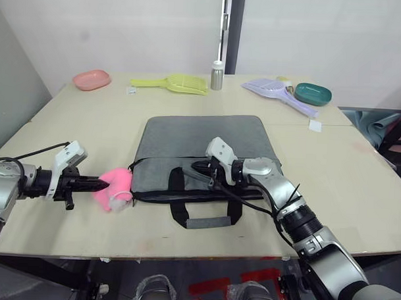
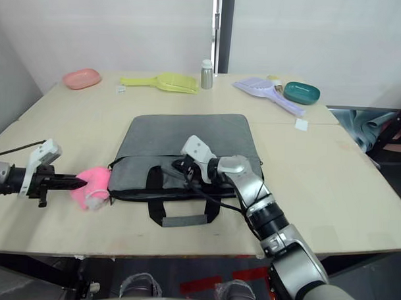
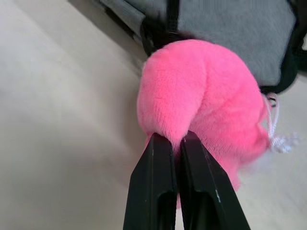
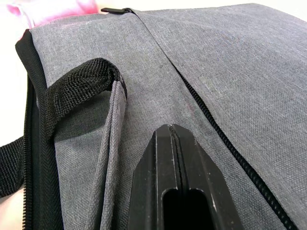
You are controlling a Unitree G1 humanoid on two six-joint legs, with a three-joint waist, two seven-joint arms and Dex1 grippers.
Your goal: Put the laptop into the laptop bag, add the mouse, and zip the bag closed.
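The laptop bag [image 1: 204,147] lies flat near the middle of the table [image 1: 357,188], its handles toward the robot; no laptop or mouse is seen outside it, so the step in hand appears to be the zipping. The left gripper [image 3: 175,142] pinches the pink fluffy charm [image 1: 115,188] at the bag's left corner, fingers nearly together on the fur; the right gripper [image 4: 173,132] rests on the grey woven fabric beside the black zipper line [image 4: 225,143], fingers pressed together on nothing. The next move probably calls for holding the corner taut while the zipper pull is located. The fabric is coarse and pliant; the strap webbing is ribbed; the charm is soft and compressible.
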